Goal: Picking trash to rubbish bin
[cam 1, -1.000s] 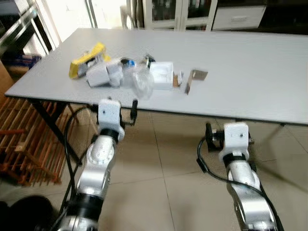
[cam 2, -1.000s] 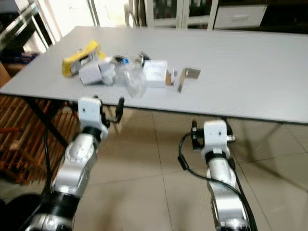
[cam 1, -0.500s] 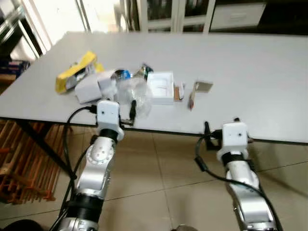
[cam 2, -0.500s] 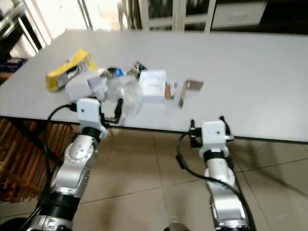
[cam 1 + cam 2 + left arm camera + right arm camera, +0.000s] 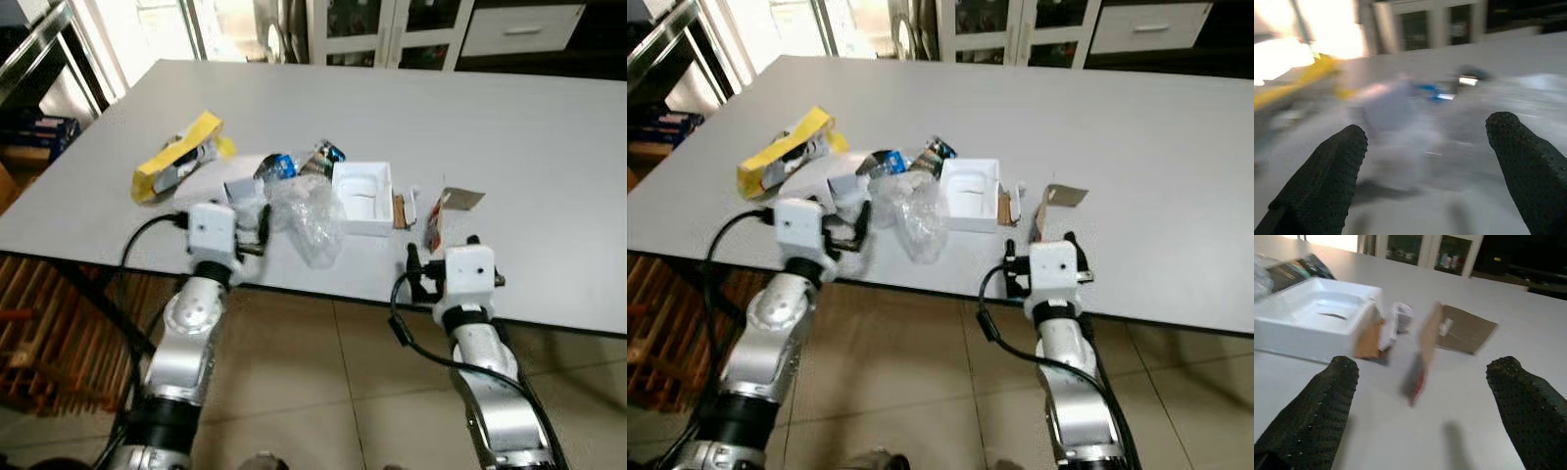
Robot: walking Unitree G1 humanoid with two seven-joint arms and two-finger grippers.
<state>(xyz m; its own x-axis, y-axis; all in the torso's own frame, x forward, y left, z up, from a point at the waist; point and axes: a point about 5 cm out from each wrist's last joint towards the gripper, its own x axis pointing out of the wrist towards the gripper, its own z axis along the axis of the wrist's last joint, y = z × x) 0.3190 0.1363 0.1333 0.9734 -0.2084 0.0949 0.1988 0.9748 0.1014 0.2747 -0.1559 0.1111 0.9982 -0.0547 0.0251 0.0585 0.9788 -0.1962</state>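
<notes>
Now both my grippers, left and right, hang spread at the desk edge, where a careless reach could shove the card away.

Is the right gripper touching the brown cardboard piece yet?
Apart. In the right wrist view the right gripper is open, and bare table shows between its fingers and the cardboard piece ahead.
</notes>
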